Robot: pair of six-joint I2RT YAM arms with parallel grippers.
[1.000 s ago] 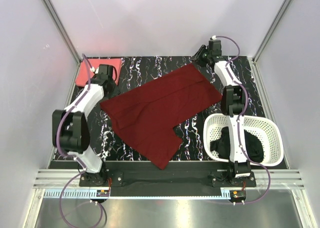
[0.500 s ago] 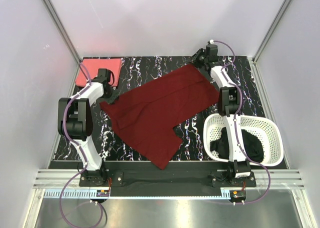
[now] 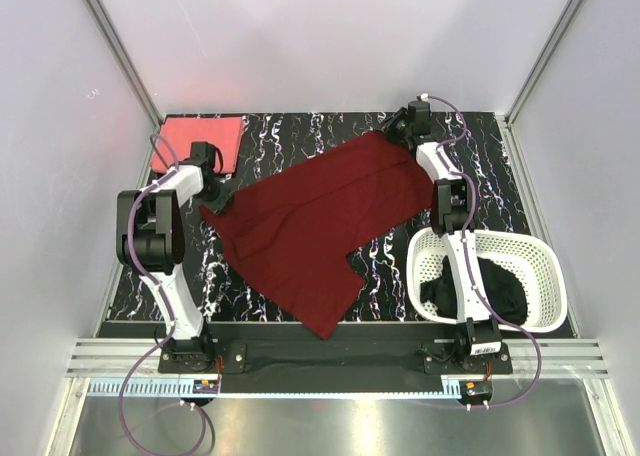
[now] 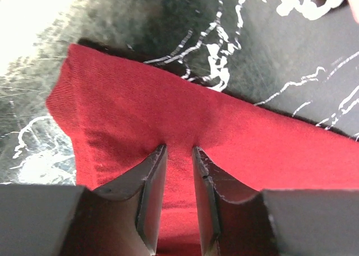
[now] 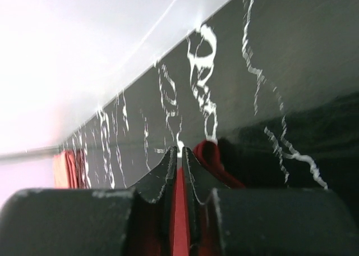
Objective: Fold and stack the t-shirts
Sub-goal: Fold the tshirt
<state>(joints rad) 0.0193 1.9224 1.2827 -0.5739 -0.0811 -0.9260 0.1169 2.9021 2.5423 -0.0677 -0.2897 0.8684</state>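
Maroon cloth fills the narrow gap between the left fingers (image 4: 152, 194). They stand only a little apart, with a ridge of the maroon t-shirt (image 3: 320, 226) bunched up between them, and that reads as a pinch on the shirt's left corner. On the other side the right fingers (image 5: 164, 177) are all but together, with a thin red strip of the same shirt nipped between the tips. That grip is at the shirt's far right corner, close to the back edge of the counter (image 3: 290, 136). So both arms have hold of one garment, one at each end of its far edge.

Outward from there, the shirt lies folded in half lengthwise and slanted across the middle of the black marbled counter. One part reaches toward the near edge, and the overhead view shows one fold made in it already. At the far left corner sits the coral pink t-shirt (image 3: 197, 142), a neat flat rectangle — that one looks done, and it is likely the base of the stack. On the near right, the white lattice basket (image 3: 548, 276) holds the black t-shirt (image 3: 500, 294) in a crumpled heap.

The scorecard, as a judgement: one shirt folded, one gripped and partly folded, one waiting — roughly a third of the way. Two folds and all the stacking are left.
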